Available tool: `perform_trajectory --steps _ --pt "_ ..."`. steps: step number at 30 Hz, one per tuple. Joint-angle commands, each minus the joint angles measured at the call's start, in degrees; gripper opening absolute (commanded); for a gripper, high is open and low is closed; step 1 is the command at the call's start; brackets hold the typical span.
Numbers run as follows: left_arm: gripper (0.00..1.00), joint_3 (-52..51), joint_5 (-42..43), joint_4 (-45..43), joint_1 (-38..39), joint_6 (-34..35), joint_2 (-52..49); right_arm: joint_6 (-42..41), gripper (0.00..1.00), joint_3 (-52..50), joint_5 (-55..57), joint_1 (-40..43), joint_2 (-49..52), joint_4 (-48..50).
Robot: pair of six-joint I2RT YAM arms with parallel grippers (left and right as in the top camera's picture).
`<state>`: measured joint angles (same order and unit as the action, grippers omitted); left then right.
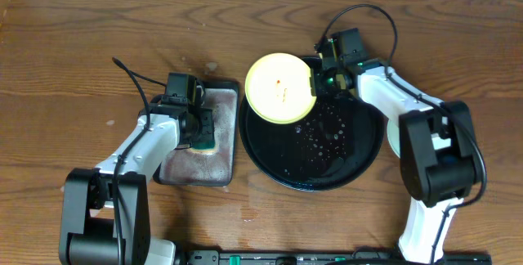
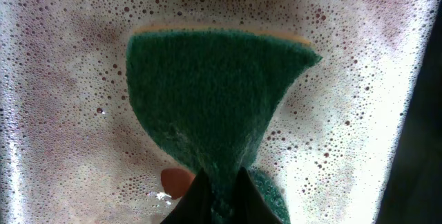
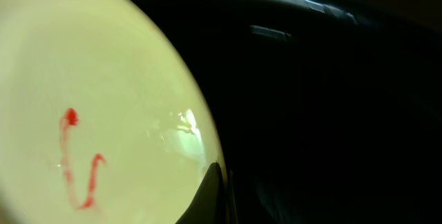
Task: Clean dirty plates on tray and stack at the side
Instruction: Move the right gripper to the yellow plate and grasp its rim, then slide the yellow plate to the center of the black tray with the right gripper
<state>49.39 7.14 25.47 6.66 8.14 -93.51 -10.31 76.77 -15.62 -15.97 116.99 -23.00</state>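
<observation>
A pale yellow plate (image 1: 280,89) with a red smear (image 3: 76,162) hangs over the upper left rim of the glossy black tray (image 1: 359,154). My right gripper (image 1: 317,83) is shut on the plate's right edge, and the right wrist view shows one dark finger (image 3: 209,198) lying on the plate (image 3: 103,79) at its rim. My left gripper (image 1: 196,126) is shut on a green sponge (image 2: 214,99) over the foamy grey tray (image 1: 216,167). In the left wrist view the two fingertips of my left gripper (image 2: 221,177) pinch the sponge's lower end.
Water drops and suds speckle the black tray's floor (image 1: 327,134). The grey tray holds bubbly water (image 2: 359,99). A pale plate edge (image 1: 393,138) shows to the right of the black tray, mostly hidden under my right arm. Bare wooden table (image 1: 65,69) surrounds both trays.
</observation>
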Motion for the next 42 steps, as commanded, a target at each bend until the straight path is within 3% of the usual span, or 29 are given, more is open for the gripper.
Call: perform_trajectory --steps 1,10,15,26,42 --pt "0.08 -0.2 -0.5 0.8 0.3 0.3 0.3 -0.3 0.01 0.4 0.9 2.0 -6.1 -4.3" --pt "0.07 -0.2 -0.5 0.9 0.3 0.3 0.3 0.3 0.01 -0.3 5.4 3.2 -8.0 -24.9" --pt "0.07 -0.2 -0.5 0.8 0.3 0.3 0.3 0.7 0.01 -1.7 5.5 3.0 -8.0 -29.4" --pt "0.07 0.8 -0.1 1.5 -0.2 -0.6 8.1 0.7 0.01 -8.9 5.5 2.5 -8.0 -24.9" --pt "0.07 0.9 1.4 -1.2 -0.2 -1.2 22.1 0.7 0.01 -9.2 5.5 2.4 -8.0 -24.0"
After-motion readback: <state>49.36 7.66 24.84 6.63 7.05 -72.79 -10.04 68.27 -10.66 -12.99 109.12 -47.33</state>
